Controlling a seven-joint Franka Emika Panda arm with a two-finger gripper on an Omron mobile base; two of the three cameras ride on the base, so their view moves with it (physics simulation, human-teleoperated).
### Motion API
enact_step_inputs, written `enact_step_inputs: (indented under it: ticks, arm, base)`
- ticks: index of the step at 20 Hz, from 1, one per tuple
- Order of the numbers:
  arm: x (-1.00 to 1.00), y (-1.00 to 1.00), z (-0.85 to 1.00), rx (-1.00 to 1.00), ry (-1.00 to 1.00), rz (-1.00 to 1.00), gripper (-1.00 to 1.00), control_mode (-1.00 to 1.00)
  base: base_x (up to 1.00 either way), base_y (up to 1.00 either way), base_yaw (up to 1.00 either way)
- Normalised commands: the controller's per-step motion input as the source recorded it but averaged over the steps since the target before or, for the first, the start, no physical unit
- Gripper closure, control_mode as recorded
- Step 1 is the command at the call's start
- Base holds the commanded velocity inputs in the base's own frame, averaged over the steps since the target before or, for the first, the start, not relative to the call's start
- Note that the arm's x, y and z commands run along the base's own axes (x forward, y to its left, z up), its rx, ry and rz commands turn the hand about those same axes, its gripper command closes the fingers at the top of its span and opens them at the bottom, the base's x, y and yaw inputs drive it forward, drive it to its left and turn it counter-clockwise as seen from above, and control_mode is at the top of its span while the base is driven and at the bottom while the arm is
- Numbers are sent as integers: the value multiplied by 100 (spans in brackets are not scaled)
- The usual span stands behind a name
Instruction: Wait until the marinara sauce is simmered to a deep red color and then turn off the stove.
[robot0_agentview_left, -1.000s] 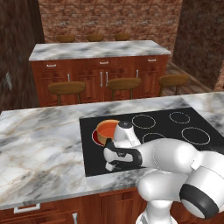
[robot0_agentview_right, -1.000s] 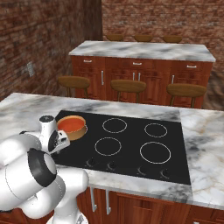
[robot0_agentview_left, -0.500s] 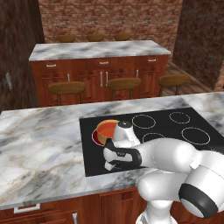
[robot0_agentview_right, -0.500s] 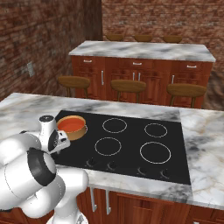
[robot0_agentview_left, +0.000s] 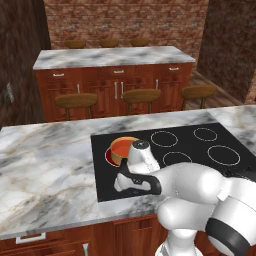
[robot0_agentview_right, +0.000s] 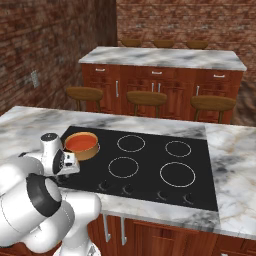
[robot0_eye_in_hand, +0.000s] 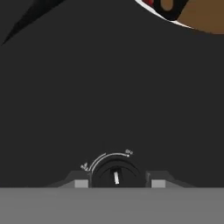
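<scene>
one knob (robot0_eye_in_hand: 115, 174) sits dead centre between your fingertips (robot0_eye_in_hand: 81, 183), so the gripper (robot0_eye_in_hand: 116, 183) is lined up to turn it. jaws are wide open, straddling the knob; can't tell if they actually touch it. marinara sauce (robot0_agentview_right: 81, 141) sits in its tan pot (robot0_agentview_right: 85, 150) on the stove (robot0_agentview_right: 150, 170), rear-left burner, just beyond the hand. it reads orange-red, not deep red yet i'd say.
</scene>
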Motion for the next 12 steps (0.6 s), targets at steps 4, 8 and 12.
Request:
enact_step_inputs:
  ticks: [4, 8, 12]
  arm:
    - [-75, -29, -18, 12, -5, -60, 100, -100]
    - [-74, -32, -23, 12, -6, -63, 100, -100]
    - [-70, -30, -28, 10, -7, -65, 100, -100]
  base:
    - [0, 0, 0]
    - [0, 0, 0]
    - [0, 0, 0]
